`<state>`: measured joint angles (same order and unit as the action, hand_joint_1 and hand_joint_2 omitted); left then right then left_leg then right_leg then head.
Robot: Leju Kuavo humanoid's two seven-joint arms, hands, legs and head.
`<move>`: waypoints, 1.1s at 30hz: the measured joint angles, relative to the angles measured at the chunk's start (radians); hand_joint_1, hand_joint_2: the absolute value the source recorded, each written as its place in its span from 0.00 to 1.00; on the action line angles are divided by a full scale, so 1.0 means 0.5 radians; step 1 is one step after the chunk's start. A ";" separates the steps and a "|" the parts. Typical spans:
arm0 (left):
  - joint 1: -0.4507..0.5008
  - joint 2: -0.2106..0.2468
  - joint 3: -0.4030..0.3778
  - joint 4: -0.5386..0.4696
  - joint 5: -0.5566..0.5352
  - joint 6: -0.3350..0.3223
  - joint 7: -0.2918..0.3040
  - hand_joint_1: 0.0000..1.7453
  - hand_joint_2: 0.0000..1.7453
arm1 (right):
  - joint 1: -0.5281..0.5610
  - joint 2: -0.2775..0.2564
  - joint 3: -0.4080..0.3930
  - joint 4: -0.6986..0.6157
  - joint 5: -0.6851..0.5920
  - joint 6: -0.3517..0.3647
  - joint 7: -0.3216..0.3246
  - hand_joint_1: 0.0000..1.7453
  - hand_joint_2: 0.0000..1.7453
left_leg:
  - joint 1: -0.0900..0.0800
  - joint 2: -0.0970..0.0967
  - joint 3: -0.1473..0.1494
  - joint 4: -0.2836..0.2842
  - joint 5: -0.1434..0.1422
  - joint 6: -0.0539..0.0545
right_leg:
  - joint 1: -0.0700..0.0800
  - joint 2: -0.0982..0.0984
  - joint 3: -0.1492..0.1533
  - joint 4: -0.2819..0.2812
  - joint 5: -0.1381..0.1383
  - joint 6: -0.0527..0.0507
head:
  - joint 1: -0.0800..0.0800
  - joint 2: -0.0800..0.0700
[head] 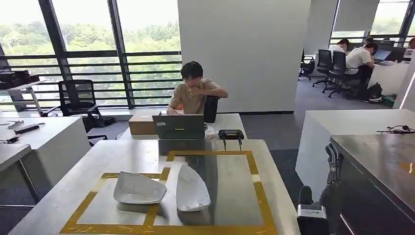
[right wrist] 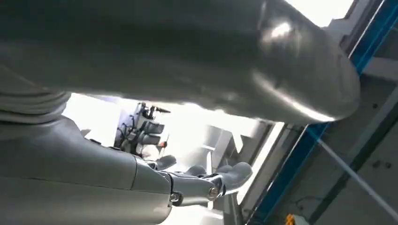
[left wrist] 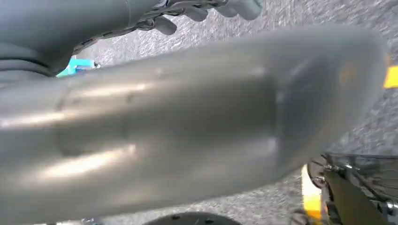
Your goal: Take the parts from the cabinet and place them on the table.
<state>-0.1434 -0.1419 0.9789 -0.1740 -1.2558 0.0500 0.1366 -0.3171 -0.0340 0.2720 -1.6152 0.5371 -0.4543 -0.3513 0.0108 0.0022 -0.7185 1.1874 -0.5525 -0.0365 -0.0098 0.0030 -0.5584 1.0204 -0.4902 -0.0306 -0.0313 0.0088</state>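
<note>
Two white parts lie on the table [head: 58,193]: one part [head: 139,189] at 7 o'clock, the other part [head: 192,189] beside it. The right robot hand [right wrist: 202,180] looks empty, fingers loosely curled; the left robot hand's [left wrist: 197,9] grasp cannot be told.

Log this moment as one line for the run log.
table: two white parts inside yellow tape | left hand: empty | right hand: empty, fingers apart | person seated at laptop

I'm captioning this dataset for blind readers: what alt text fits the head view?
Two white moulded parts lie side by side inside yellow tape outlines on a pale table. Behind it a person sits at a laptop; the robot's right hand shows at right, beside a dark cabinet.
</note>
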 joint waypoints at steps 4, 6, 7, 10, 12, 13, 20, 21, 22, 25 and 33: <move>0.006 0.002 0.001 0.000 0.000 0.000 -0.002 0.00 0.00 | 0.129 -0.007 -0.046 -0.009 -0.006 -0.029 0.004 0.00 0.00 | -0.001 0.000 0.066 0.228 0.027 0.001 | 0.007 -0.006 -0.103 0.006 0.084 0.007 | -0.001 0.000; 0.014 0.007 0.004 -0.001 0.005 0.000 -0.011 0.00 0.00 | 0.262 -0.020 -0.109 -0.008 -0.015 -0.061 -0.016 0.00 0.00 | -0.003 -0.004 0.284 -0.036 0.108 0.024 | 0.009 -0.011 -0.149 0.008 0.122 0.021 | -0.001 0.000; 0.017 0.010 0.011 -0.001 0.009 0.000 -0.016 0.00 0.00 | 0.334 -0.021 -0.154 -0.008 -0.015 -0.084 -0.018 0.00 0.00 | -0.007 -0.013 0.426 -0.240 0.029 0.041 | 0.010 -0.016 -0.161 0.013 0.138 0.031 | -0.002 0.000; 0.051 0.015 0.028 -0.001 0.018 0.002 -0.027 0.00 0.00 | 0.523 -0.027 -0.292 0.012 -0.037 -0.112 -0.056 0.00 0.00 | -0.024 -0.020 0.475 -0.350 0.007 0.065 | 0.009 -0.025 -0.156 -0.001 0.181 0.067 | 0.000 0.000; 0.069 0.018 0.037 0.000 0.018 0.002 -0.026 0.00 0.00 | 0.601 -0.030 -0.364 0.026 -0.048 -0.111 -0.073 0.00 0.00 | -0.016 -0.008 0.452 -0.368 0.050 0.109 | 0.003 -0.016 -0.169 0.001 0.195 0.096 | -0.002 0.000; 0.071 0.020 0.040 0.000 0.018 0.002 -0.027 0.00 0.00 | 0.626 -0.031 -0.382 0.031 -0.048 -0.108 -0.073 0.00 0.00 | -0.017 0.004 0.428 -0.368 0.072 0.127 | -0.002 -0.009 -0.194 0.046 0.113 0.105 | -0.001 0.000; 0.075 0.021 0.045 -0.003 -0.066 -0.011 0.020 0.00 0.00 | 0.638 0.001 -0.791 0.864 -0.053 0.189 0.239 0.00 0.00 | -0.017 -0.003 0.211 -0.323 0.225 0.139 | -0.004 -0.006 -0.171 0.505 -0.041 0.118 | 0.010 0.000; 0.079 0.021 0.045 -0.003 -0.066 -0.012 0.026 0.00 0.00 | 0.619 0.006 -0.813 0.938 -0.053 0.188 0.210 0.00 0.00 | -0.017 0.000 0.179 -0.305 0.237 0.129 | -0.001 -0.007 -0.062 0.361 0.000 0.112 | 0.010 0.000; 0.075 0.021 0.045 -0.004 -0.066 -0.012 0.026 0.00 0.00 | 0.593 0.011 -0.844 1.027 -0.053 0.186 0.195 0.00 0.00 | -0.019 0.010 0.157 -0.287 0.250 0.119 | 0.002 -0.009 0.076 0.162 -0.059 0.105 | 0.010 0.000; 0.064 0.021 0.044 -0.005 -0.067 -0.013 0.024 0.00 0.00 | 0.563 0.018 -0.914 1.224 -0.107 0.230 0.136 0.00 0.00 | -0.025 0.017 0.142 -0.286 0.294 0.081 | 0.024 -0.004 0.134 0.007 -0.131 0.067 | 0.009 0.000; 0.095 0.018 0.053 -0.001 0.004 -0.012 0.008 0.00 0.00 | 0.536 0.052 -1.342 2.362 -0.532 0.543 0.403 0.00 0.00 | -0.013 -0.004 -0.007 0.315 -0.125 0.028 | 0.023 -0.050 -0.036 -0.012 0.050 -0.001 | 0.006 0.000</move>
<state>-0.0957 -0.1331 1.0056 -0.1743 -1.2539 0.0439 0.1404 -0.0491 -0.0080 -0.3991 -0.4343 0.2712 -0.1827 -0.1497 0.0043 0.0004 -0.7223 1.3448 -0.6152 -0.0223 0.0016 -0.0222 -0.5763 1.0144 -0.4653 -0.0311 -0.0282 0.0088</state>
